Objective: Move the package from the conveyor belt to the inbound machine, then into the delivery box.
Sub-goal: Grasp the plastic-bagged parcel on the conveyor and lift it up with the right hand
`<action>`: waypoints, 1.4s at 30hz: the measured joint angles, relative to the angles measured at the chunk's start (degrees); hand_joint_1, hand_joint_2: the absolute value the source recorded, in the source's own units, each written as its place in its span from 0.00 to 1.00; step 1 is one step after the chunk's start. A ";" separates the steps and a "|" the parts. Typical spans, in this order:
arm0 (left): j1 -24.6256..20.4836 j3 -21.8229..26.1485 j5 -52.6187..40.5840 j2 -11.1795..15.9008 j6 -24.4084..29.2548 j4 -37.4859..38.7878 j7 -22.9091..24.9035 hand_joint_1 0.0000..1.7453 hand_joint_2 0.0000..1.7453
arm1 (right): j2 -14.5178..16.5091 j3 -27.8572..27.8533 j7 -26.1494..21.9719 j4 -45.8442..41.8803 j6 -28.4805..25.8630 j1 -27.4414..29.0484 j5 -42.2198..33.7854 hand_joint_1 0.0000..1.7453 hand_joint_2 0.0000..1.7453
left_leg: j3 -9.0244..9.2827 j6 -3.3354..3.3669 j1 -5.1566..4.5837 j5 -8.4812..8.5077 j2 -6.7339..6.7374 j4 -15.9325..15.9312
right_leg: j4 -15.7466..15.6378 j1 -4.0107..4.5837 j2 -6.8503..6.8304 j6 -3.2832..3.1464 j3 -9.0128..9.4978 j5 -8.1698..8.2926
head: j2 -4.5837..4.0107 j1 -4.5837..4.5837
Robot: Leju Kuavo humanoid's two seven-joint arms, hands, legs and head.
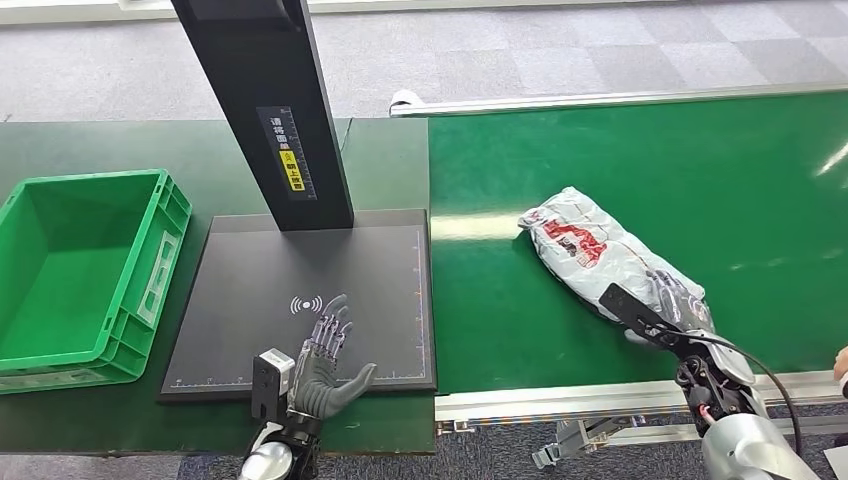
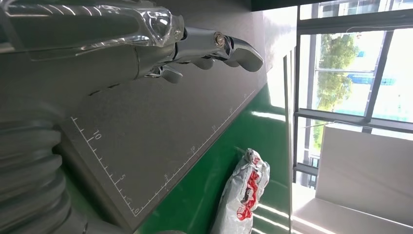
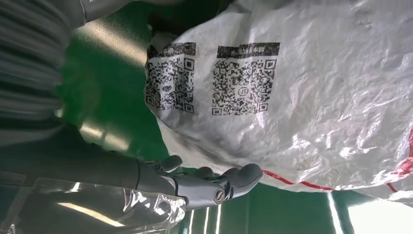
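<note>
The package (image 1: 585,245) is a crinkled white plastic bag with red print, lying on the green conveyor belt (image 1: 700,170). My right hand (image 1: 680,300) is at its near end, fingers beside the bag. In the right wrist view the package (image 3: 302,97) shows two QR codes, and my fingers (image 3: 214,185) stretch along its edge without closing on it. My left hand (image 1: 325,365) hovers open, palm turned inward, over the black platform of the inbound machine (image 1: 260,300). The left wrist view shows its fingers (image 2: 214,46) straight above the platform, with the package (image 2: 246,190) farther off.
The machine's black post (image 1: 270,110) rises from the back of the platform. An empty green crate (image 1: 100,178) stands to the left of it on the dark table. A metal rail (image 1: 560,400) borders the belt's near side.
</note>
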 joint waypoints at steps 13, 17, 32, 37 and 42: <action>-0.01 -0.49 -0.03 -0.02 -0.02 -0.37 0.33 0.00 1.00 | 2.79 -0.24 -2.76 0.64 0.03 0.67 0.53 1.00 1.00 | 0.01 0.00 0.00 0.00 0.00 0.00 | 0.00 0.00 0.00 0.00 0.00 0.00 | 0.00 -0.01; -0.02 -0.54 -0.15 -0.02 -0.08 -0.39 0.48 0.00 1.00 | 3.30 -0.24 -4.10 0.59 -1.07 0.80 -0.22 1.00 1.00 | 0.01 0.00 0.00 0.00 0.00 0.00 | 0.00 0.00 0.00 0.00 0.00 0.00 | 0.00 -0.01; 0.23 0.33 -0.72 0.02 0.69 -2.09 0.02 0.00 1.00 | 7.61 -0.69 -13.22 -17.80 -0.80 6.57 -13.34 1.00 1.00 | -0.05 0.00 0.01 0.01 -0.09 0.00 | 0.01 0.01 -0.05 0.00 -0.01 0.00 | 0.00 -0.01; 0.65 3.03 -2.80 0.46 2.34 -6.40 -0.51 0.00 1.00 | 8.32 6.39 -6.66 -38.69 3.96 10.82 -14.47 1.00 1.00 | -0.07 -0.01 0.02 0.01 -0.11 -0.01 | 0.02 0.02 -0.06 -0.01 -0.08 -0.01 | 0.00 -0.01; 0.60 6.04 -4.63 1.07 4.58 -10.21 -1.63 0.00 1.00 | 8.32 12.44 -4.98 -46.95 6.62 10.90 -13.45 1.00 1.00 | -0.05 0.00 0.02 0.05 -0.12 -0.02 | 0.02 0.02 -0.06 -0.01 -0.02 -0.01 | 0.00 0.01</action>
